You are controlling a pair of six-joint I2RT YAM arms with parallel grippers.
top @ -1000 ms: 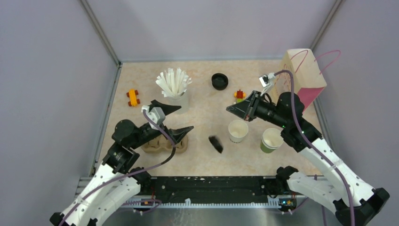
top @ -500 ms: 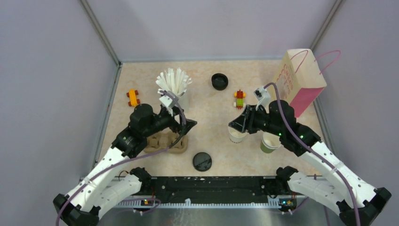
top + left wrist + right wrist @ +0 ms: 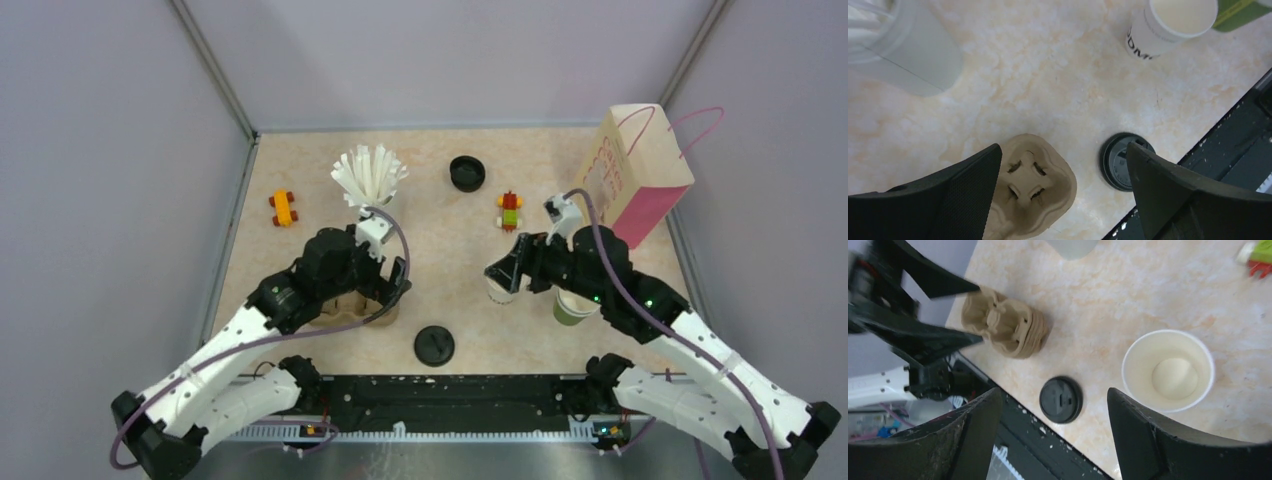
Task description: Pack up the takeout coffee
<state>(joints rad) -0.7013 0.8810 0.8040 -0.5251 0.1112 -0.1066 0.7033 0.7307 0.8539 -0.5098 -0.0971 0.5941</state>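
Observation:
The takeout coffee's white paper cup [image 3: 1168, 370] stands upright without a lid, its inside pale; it also shows in the left wrist view [image 3: 1173, 22]. My right gripper [image 3: 500, 272] hovers over the cup [image 3: 497, 293] and hides most of it. In its own view the right gripper [image 3: 1053, 392] is open with nothing between the fingers. A round black lid [image 3: 434, 345] lies flat near the table's front edge [image 3: 1061, 399] [image 3: 1120, 161]. My left gripper [image 3: 385, 285] hangs open over the brown cardboard cup carrier [image 3: 1033, 190], holding nothing.
A green cup [image 3: 572, 308] stands right of the white cup, partly under my right arm. A second black lid [image 3: 466, 172], a cup of white straws [image 3: 370, 180], two small brick toys [image 3: 284, 208] [image 3: 510, 210] and a paper bag [image 3: 640, 170] stand further back.
The black lid tumbled from mid-table to lie flat by the front edge. My right gripper opened and dropped over the white cup. My left arm came down, over the carrier.

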